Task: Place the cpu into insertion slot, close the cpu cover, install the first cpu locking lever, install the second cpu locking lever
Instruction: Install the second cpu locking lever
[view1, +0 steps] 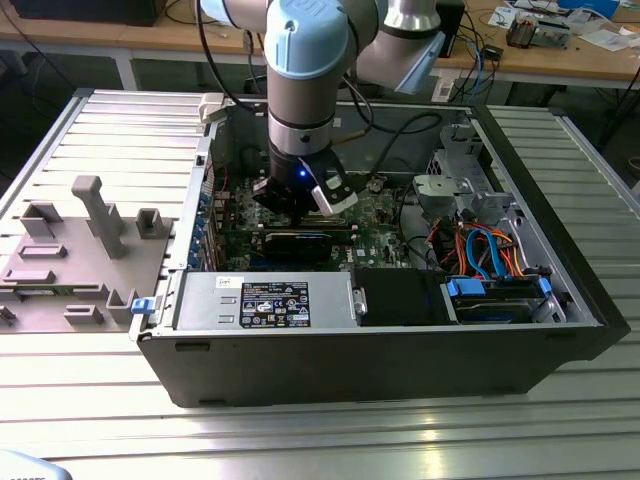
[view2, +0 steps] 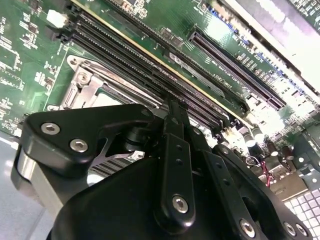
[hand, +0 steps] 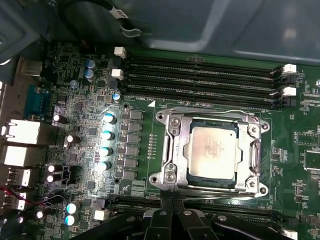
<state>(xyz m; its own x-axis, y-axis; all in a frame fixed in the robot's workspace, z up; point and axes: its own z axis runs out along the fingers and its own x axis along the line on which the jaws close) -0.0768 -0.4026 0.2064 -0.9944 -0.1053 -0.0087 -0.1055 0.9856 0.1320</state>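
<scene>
**Desk:** Where does the claw (hand: 172, 220) stand at this moment?

**Photographer:** Low inside the open computer case (view1: 380, 340), just above the green motherboard (hand: 90, 150). In the first wrist view its black fingers (hand: 167, 210) come together in a narrow point right at the near edge of the insertion slot (hand: 212, 150). They look closed, with nothing between them.

**Desk:** And the cpu?

**Photographer:** Already seated. The cpu (hand: 212, 150) lies flat in the slot, its pale metal top showing, directly ahead of the claw's tip and very close. The cpu cover (hand: 175, 145) appears folded down around it, a silvery frame with the chip visible through its open middle.

**Desk:** The locking levers?

**Photographer:** A thin metal bar runs along the slot's near edge, just in front of the fingertips, parallel to the memory slots (hand: 200, 75) beyond. I judge that to be a lever, but whether it is latched I cannot tell.

**Desk:** What lies farther out?

**Photographer:** In the exterior view the arm (view1: 305, 90) reaches straight down into the case, which sits on a ribbed metal counter (view1: 300, 440), a grey fixture (view1: 80, 250) right beside it on that view's left.
</scene>
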